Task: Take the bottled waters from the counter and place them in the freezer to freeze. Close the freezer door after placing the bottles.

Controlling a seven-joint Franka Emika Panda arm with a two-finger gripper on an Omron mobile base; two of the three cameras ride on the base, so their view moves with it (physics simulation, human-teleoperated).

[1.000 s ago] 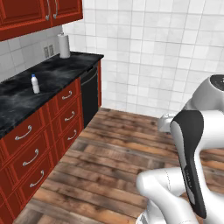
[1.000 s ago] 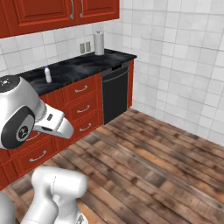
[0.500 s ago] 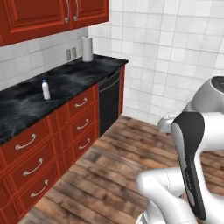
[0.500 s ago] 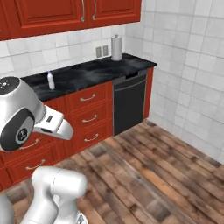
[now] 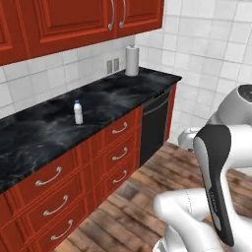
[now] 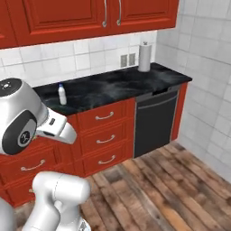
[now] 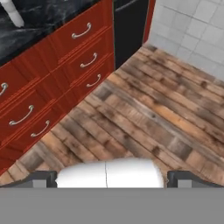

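Blue-capped bottle (image 5: 78, 112) mid-counter (image 5: 113, 98), nearer its front edge; gripper (image 7: 112, 175) released, empty; approach squarely before reaching.

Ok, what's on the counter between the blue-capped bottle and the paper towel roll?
Nothing: between the bottle and the paper towel roll the counter is bare black marble. Both base views show it; a wall outlet sits above that stretch.

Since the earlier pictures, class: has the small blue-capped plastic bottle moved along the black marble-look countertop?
No. The blue-capped bottle keeps its spot on the black countertop relative to the white paper-towel roll; the camera moved.
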